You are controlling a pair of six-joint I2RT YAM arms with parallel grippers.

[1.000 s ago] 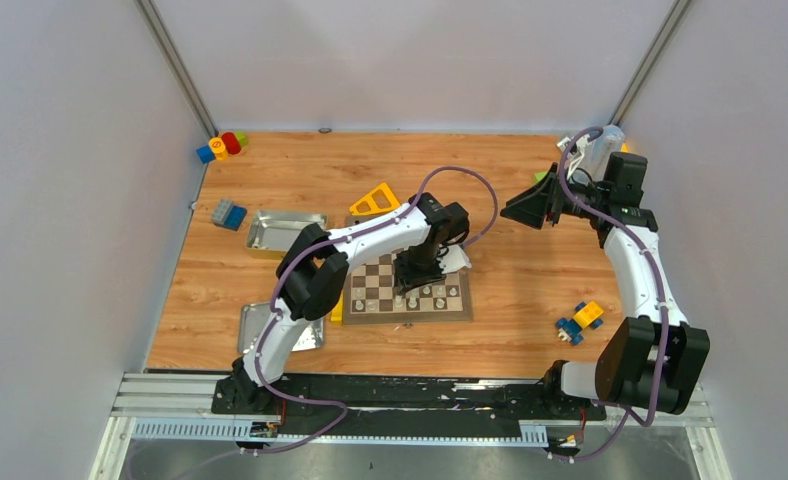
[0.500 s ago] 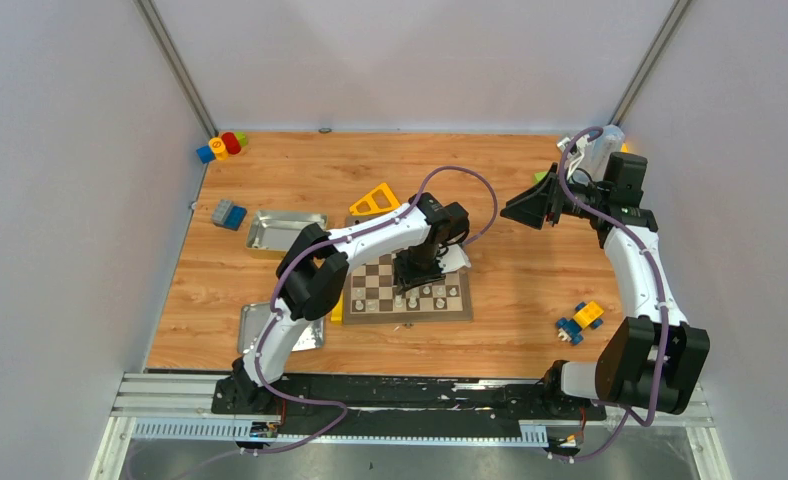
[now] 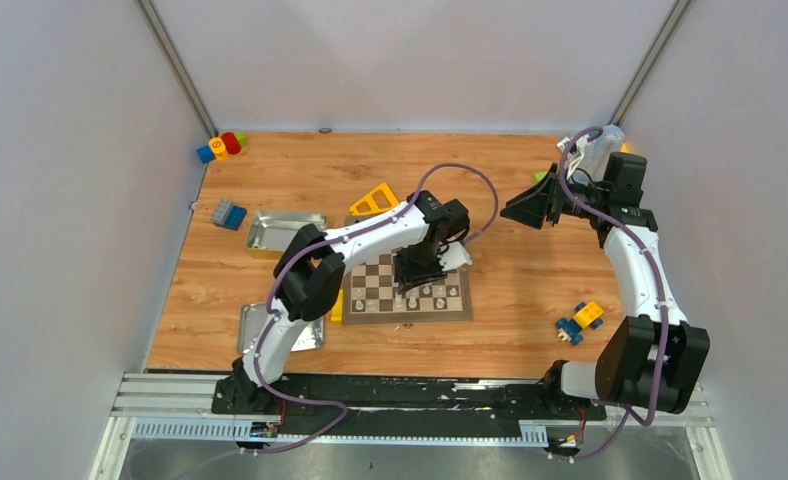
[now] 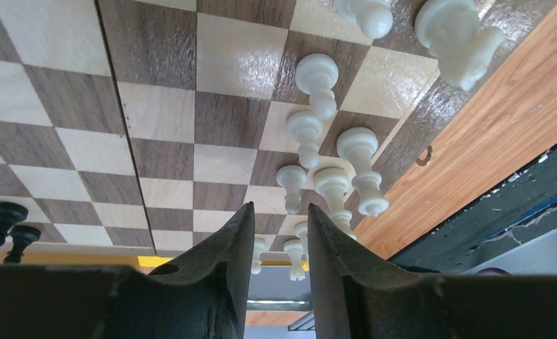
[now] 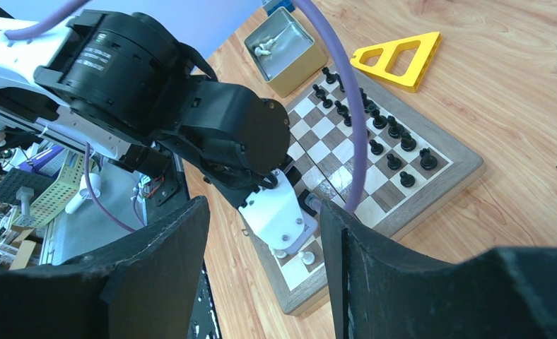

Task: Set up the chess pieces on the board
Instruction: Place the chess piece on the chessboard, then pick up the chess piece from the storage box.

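The board (image 3: 365, 285) lies mid-table, partly under my left arm. In the left wrist view, several white chess pieces (image 4: 317, 74) stand in rows along the board's near edge (image 4: 155, 106), and black pieces (image 4: 7, 215) stand at the far side. My left gripper (image 4: 280, 208) hovers just above the white rows; its jaws are parted by a narrow gap with nothing between them. My right gripper (image 5: 263, 206) hangs open and empty in the air off the board's right side (image 3: 520, 210). From there it looks down on the black pieces (image 5: 396, 145) and the board (image 5: 466, 169).
A yellow triangle (image 3: 375, 200) lies behind the board, and a yellow block (image 3: 337, 308) touches its left edge. Metal tins sit at left (image 3: 285, 230) and near left (image 3: 280, 328). A toy car (image 3: 580, 320) is at right, and coloured blocks (image 3: 222, 145) sit in the far left corner.
My left gripper's jaws have parted a little over the white rows, and the wrist has shifted slightly. The right arm has stayed still.
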